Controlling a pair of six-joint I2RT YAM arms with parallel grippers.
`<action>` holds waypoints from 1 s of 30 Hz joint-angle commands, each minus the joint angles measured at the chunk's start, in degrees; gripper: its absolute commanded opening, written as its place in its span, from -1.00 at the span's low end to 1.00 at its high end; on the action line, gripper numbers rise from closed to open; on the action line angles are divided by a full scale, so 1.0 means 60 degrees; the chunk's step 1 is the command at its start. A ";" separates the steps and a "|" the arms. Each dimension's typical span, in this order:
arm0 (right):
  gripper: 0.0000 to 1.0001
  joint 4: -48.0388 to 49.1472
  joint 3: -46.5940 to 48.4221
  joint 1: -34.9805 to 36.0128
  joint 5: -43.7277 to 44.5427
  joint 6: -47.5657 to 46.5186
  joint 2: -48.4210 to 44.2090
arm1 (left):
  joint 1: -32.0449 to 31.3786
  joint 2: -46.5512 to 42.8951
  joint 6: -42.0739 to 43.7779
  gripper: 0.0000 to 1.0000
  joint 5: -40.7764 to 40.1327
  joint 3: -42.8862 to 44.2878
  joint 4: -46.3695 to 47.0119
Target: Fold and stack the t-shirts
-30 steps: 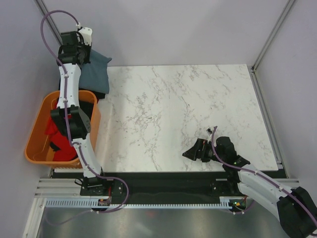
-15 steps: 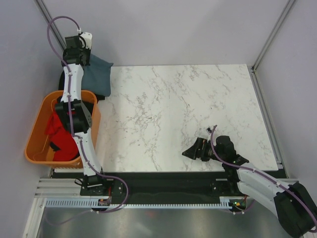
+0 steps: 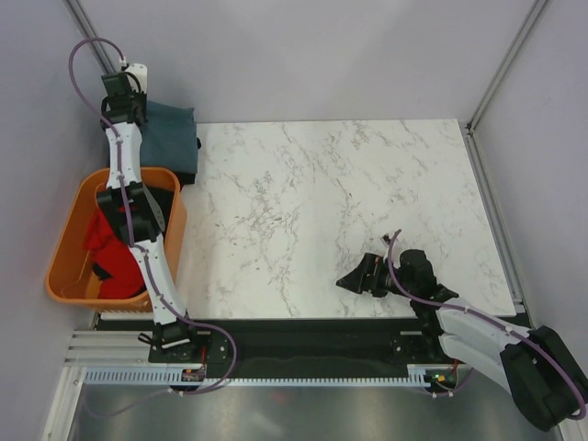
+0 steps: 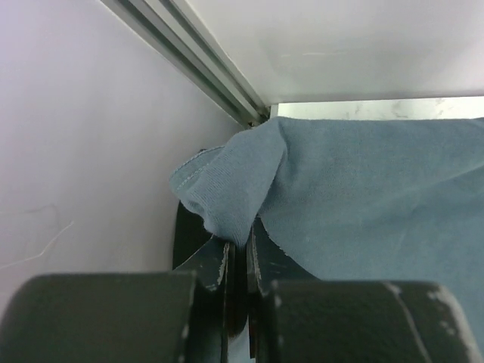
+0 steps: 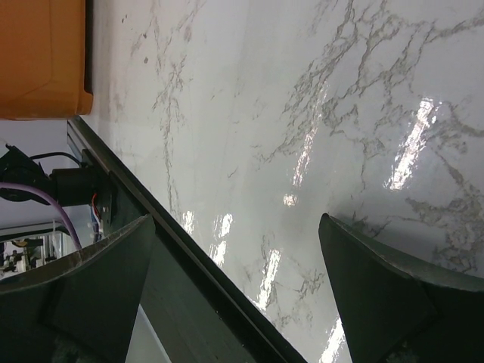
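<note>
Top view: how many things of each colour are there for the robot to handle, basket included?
Slate blue-grey cloth t-shirt, pinched by the left gripper: 1
Red cloth heap, shirts inside uncountable: 1
Orange plastic basket: 1
Black cloth: at least 1
Total: at least 4

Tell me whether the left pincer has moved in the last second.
Yes. The left pincer, shut on the blue-grey t-shirt, has shifted leftward, toward the far-left corner of the table.

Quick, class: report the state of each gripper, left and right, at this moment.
Left gripper: closed, pinching a fold of the blue-grey t-shirt.
Right gripper: open, holding nothing.
</note>
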 commanded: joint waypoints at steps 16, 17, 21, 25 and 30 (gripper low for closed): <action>0.97 0.0036 0.0130 -0.0132 0.0003 -0.0101 0.0736 | 0.0118 0.1107 0.0059 0.99 -0.4287 0.0549 0.3028; 0.96 0.0050 0.0130 -0.0146 0.0003 -0.0101 0.0707 | 0.0103 0.1077 -0.0231 0.99 -0.4507 0.0490 0.3013; 0.96 0.0050 0.0072 -0.0146 0.0032 -0.0057 0.0605 | -0.0072 0.0770 -0.0849 0.99 -0.4539 0.0431 0.2765; 0.96 -0.0066 0.0013 -0.0132 0.0106 -0.0027 0.0313 | -0.0845 0.0041 -0.1024 0.99 -0.4828 0.0271 0.2691; 0.96 -0.0359 -0.0060 -0.0132 0.0296 0.0016 -0.0171 | -0.1710 -0.0592 -0.0500 0.99 -0.5796 -0.0255 0.2691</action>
